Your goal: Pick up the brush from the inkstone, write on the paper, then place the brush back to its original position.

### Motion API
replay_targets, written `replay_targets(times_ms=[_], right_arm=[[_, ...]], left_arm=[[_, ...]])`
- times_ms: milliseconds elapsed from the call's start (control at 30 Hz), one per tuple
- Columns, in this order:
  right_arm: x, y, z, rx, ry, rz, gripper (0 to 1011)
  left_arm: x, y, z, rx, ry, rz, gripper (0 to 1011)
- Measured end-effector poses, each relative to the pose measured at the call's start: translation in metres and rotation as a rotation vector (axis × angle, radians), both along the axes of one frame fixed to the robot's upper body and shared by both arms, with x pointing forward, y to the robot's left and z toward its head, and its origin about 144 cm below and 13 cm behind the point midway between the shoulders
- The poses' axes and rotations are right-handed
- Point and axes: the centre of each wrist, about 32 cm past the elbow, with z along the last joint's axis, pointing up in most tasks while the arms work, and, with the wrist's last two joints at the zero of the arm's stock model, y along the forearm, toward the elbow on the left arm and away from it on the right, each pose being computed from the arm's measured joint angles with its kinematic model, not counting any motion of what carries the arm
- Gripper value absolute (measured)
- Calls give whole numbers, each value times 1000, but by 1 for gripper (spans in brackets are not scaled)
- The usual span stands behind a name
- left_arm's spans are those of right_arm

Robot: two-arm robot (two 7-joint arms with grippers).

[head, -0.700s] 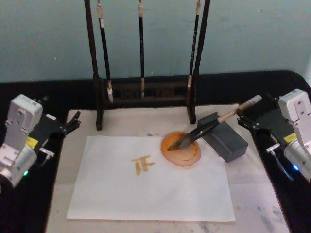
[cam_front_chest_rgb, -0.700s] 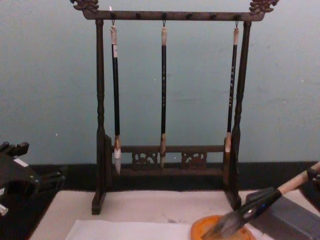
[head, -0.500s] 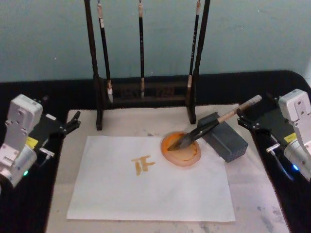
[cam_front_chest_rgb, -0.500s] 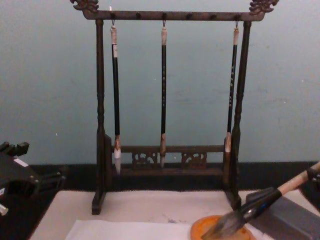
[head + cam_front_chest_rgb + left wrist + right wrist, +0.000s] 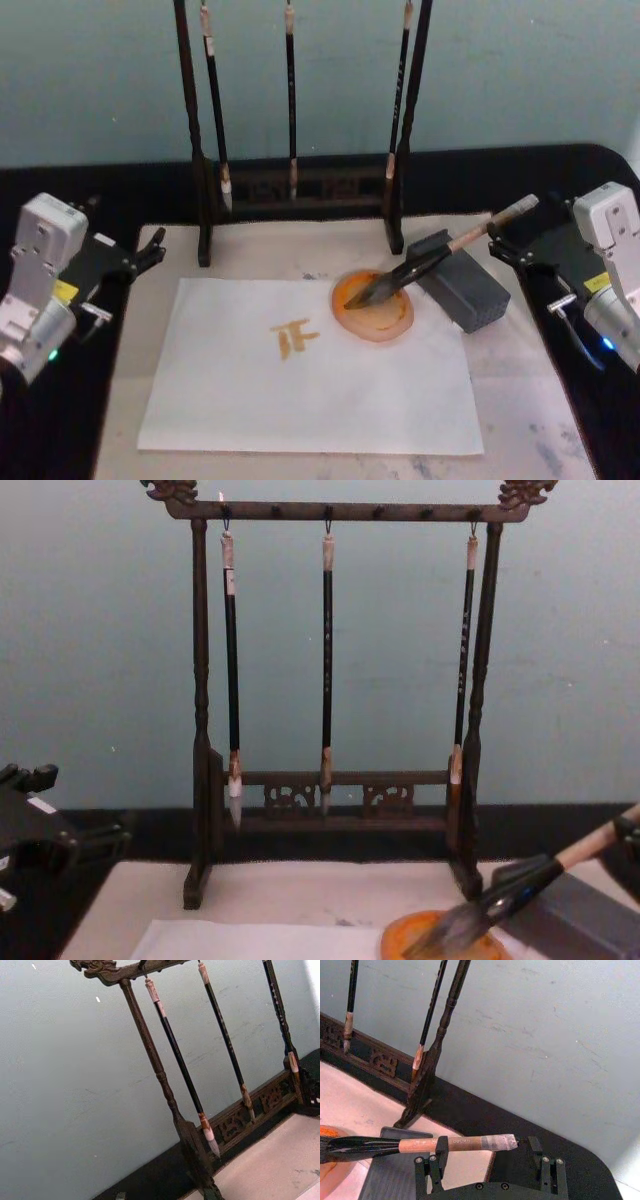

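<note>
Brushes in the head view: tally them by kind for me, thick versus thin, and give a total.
Thick brush, tip in the inkstone, shaft on the grey slab: 1
Thin black brushes hanging on the rack: 3
Total: 4

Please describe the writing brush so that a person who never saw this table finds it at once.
Start at the tall wooden rack at the back; in front of its right foot sits an orange dish. The brush lies slanted, bristles in that dish, shaft on a grey slab. Unlike the three thin brushes hanging from the rack, it is thick and lying down.
</note>
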Motion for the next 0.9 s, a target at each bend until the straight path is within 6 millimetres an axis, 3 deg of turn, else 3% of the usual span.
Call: replay_targets(times_ms=[900], right_arm=[[0,0,0,0,0,0,1000]], left_arm=[[0,0,0,0,0,0,1010]])
